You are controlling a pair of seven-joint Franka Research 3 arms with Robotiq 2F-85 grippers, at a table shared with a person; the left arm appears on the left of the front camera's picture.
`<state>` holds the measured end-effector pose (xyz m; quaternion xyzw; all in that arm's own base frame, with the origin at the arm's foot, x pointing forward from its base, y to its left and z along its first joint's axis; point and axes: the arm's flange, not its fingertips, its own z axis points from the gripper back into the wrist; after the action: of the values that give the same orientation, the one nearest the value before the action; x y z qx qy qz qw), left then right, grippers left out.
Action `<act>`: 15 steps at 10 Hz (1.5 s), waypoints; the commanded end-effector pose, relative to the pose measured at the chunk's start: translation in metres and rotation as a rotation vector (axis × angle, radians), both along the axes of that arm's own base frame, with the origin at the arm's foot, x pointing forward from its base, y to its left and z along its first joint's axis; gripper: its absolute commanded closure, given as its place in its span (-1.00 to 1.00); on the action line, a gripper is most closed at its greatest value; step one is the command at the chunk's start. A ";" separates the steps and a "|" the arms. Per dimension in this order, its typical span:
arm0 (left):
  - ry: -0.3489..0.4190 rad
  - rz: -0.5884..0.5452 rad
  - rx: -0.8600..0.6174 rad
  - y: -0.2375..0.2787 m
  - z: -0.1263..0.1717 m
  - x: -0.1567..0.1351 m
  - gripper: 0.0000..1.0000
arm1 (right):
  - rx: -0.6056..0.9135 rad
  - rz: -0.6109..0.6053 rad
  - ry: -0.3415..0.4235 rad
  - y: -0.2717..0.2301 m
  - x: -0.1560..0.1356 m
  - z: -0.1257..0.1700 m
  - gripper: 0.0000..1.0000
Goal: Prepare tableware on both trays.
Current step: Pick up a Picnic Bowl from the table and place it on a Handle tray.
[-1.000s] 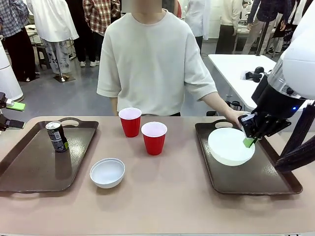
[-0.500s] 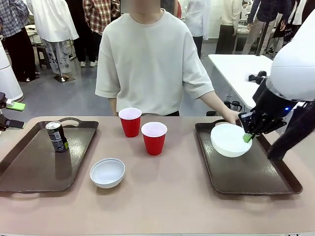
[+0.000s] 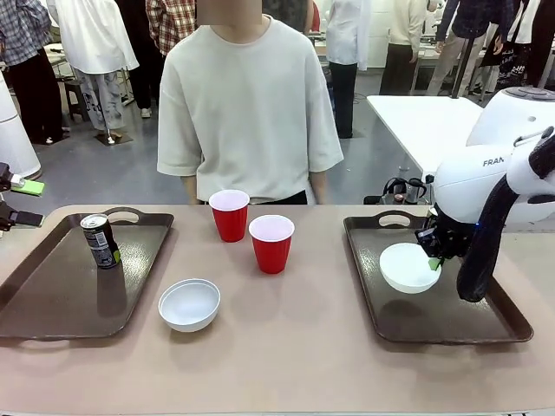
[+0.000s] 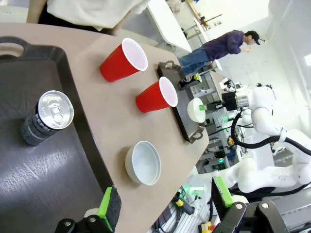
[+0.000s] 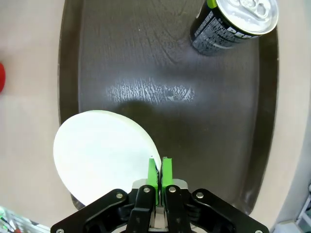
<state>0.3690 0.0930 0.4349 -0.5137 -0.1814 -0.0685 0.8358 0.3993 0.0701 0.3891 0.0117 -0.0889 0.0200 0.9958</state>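
Note:
My right gripper (image 3: pixel 434 258) is shut on the rim of a small white bowl (image 3: pixel 408 267), holding it low over the right tray (image 3: pixel 451 325); I cannot tell whether it touches. From the right wrist, the pads of the gripper (image 5: pixel 159 172) pinch the bowl (image 5: pixel 99 150), and a dark can (image 5: pixel 233 22) stands farther along that tray (image 5: pixel 170 73). The left tray (image 3: pixel 52 295) carries another can (image 3: pixel 101 241). Two red cups (image 3: pixel 230 214) (image 3: pixel 271 243) and a second bowl (image 3: pixel 189 303) sit on the table between the trays. My left gripper (image 3: pixel 16 201) hangs open at the left edge, empty (image 4: pixel 165 201).
A person in a pale T-shirt (image 3: pixel 247 104) stands at the far side, hands off the table. The tan tabletop (image 3: pixel 295 347) has free room in front of the cups. A white table (image 3: pixel 416 121) stands behind on the right.
My right gripper has carried the bowl down and farther back, to low over the tray's middle. The person's hand has drawn back from that tray.

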 end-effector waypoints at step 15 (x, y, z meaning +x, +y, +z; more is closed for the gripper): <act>-0.019 -0.002 -0.014 0.001 0.000 0.000 -1.00 | 0.752 0.206 0.119 -0.041 -0.025 0.078 -1.00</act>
<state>0.3691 0.0929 0.4348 -0.5136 -0.1812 -0.0686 0.8359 0.3669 0.0448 0.4745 0.2924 -0.0666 0.0884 0.9499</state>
